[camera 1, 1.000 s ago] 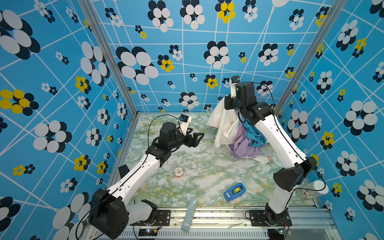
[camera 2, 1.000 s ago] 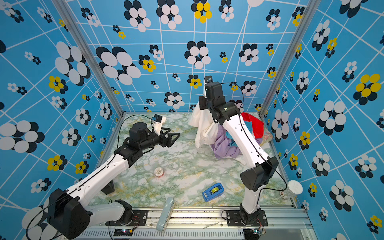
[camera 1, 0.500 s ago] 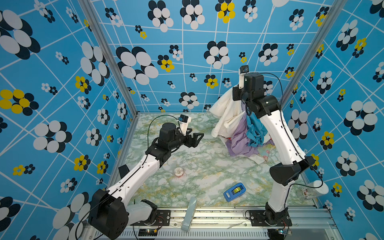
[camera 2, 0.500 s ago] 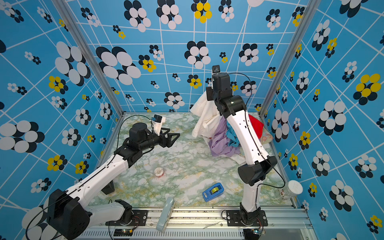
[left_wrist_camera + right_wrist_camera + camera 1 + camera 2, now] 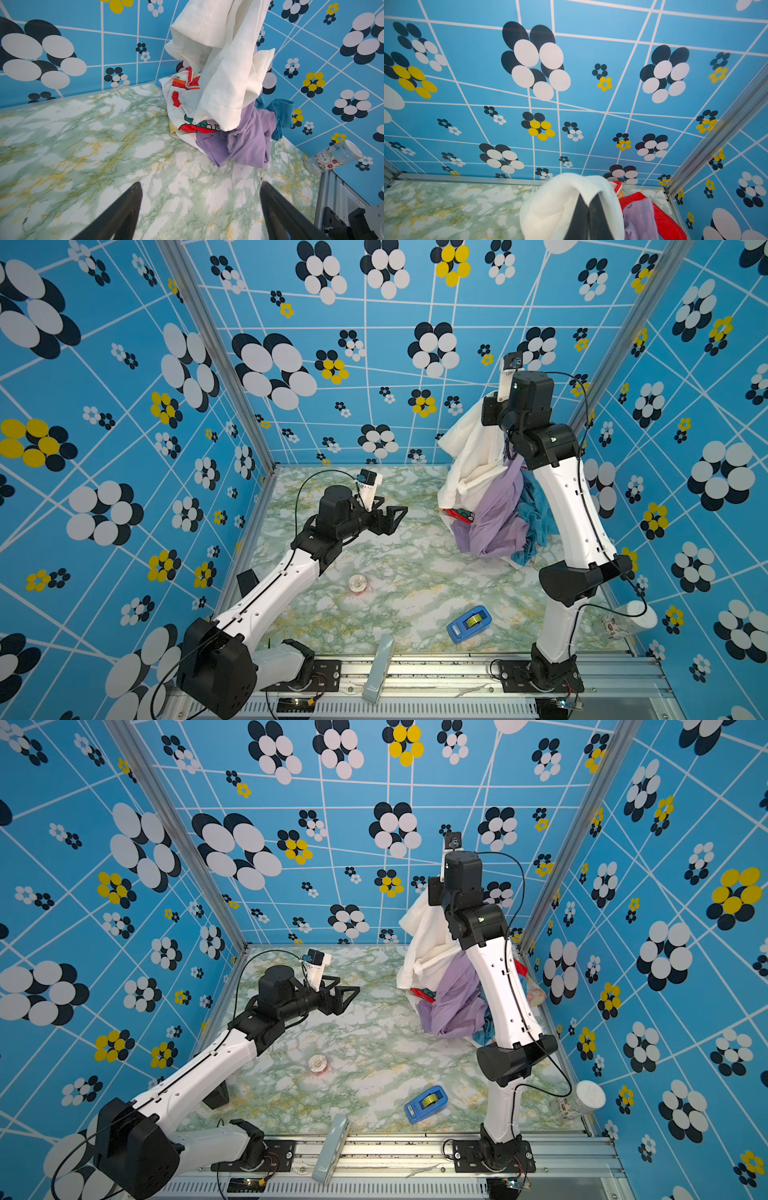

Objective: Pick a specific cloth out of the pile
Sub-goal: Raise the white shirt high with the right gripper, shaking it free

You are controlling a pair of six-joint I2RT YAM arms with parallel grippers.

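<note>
The cloth (image 5: pixel 473 456), a big cream-white sheet, hangs from my right gripper (image 5: pixel 492 410), which is shut on its top fold high up near the back right corner. In the right wrist view the gripper (image 5: pixel 588 202) has its dark fingers pressed together with the cloth (image 5: pixel 560 203) draped over them. Below lies the pile (image 5: pixel 498 526): a lilac cloth (image 5: pixel 249 137) and a blue cloth (image 5: pixel 536 514) are drawn partly upward with the sheet, and a cartoon-printed cloth (image 5: pixel 180 99) lies at its foot. My left gripper (image 5: pixel 397 520) stands open and empty above the table, pointing at the pile from the left.
A blue tape dispenser (image 5: pixel 468 623) lies at the front middle. A small clear round object (image 5: pixel 358 584) sits mid-table. A pale grey bar (image 5: pixel 379 668) lies across the front rail. A clear jar (image 5: pixel 629 618) stands upright at the front right edge.
My right gripper has risen and moved to the right with the cream-white cloth, and the lilac and blue cloths have been pulled up under it. The left arm has stayed put.
</note>
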